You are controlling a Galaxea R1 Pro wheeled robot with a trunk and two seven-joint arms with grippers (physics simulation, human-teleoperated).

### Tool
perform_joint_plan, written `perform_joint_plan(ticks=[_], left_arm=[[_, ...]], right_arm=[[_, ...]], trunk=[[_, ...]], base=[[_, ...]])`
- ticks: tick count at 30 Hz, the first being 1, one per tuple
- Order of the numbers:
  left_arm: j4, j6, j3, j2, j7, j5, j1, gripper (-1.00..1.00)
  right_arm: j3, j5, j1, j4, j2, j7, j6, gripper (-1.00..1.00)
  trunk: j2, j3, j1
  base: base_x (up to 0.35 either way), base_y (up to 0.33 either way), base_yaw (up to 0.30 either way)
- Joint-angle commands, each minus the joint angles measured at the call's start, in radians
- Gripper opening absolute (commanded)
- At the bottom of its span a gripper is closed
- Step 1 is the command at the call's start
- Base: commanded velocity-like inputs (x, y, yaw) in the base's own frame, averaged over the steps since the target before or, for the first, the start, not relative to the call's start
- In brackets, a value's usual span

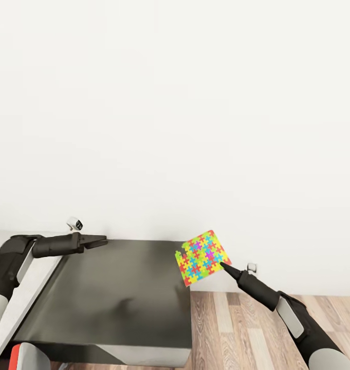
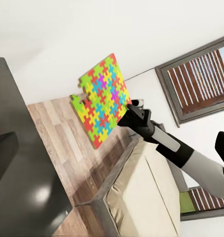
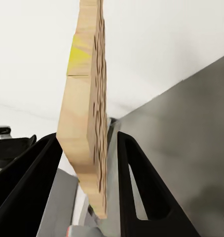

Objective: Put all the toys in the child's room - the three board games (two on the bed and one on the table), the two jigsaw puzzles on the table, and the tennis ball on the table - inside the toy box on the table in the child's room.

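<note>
Taking the dark cabinet [image 1: 118, 293] as our landmark and starting at its left edge, we have our left gripper [image 1: 95, 240] hovering low over the top near the wall, its fingers spread apart on nothing, so it reads as open and idle, probably kept out of the way while the other arm carries. Past the cabinet's right edge, over the wood floor [image 1: 236, 329], our right gripper [image 1: 223, 265] clamps a jigsaw puzzle [image 1: 201, 255] by one edge and holds it in the air, tilted, clear of the cabinet; we judge this a carry toward the toy box. The head view gives us the printed face and where the puzzle hangs beside the cabinet. The left wrist view shows the puzzle [image 2: 103, 98] from the front, and beyond it the bed [image 2: 141, 197] and two shuttered windows, one of them [image 2: 201, 74] near the puzzle. The right wrist view alone shows the grip: the puzzle's plain tan edge [image 3: 87, 123] stands between the two black fingers [image 3: 141, 187], beside the cabinet.
</note>
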Motion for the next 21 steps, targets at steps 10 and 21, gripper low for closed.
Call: perform_joint_plan(ticks=[10, 21], left_arm=[[0.000, 0.011, -0.001, 0.010, -0.004, -0.005, -0.001, 1.00], [0.000, 0.011, -0.002, 0.009, -0.004, -0.006, -0.001, 1.00]], right_arm=[[0.001, -0.006, 0.004, -0.001, -0.001, 0.015, -0.014, -1.00], [0.001, -0.006, 0.004, -0.001, -0.001, 0.016, -0.017, -1.00]], trunk=[[-0.002, 0.015, 0.001], [-0.002, 0.033, 0.001]], base=[[0.000, 0.000, 0.000], [0.000, 0.000, 0.000]])
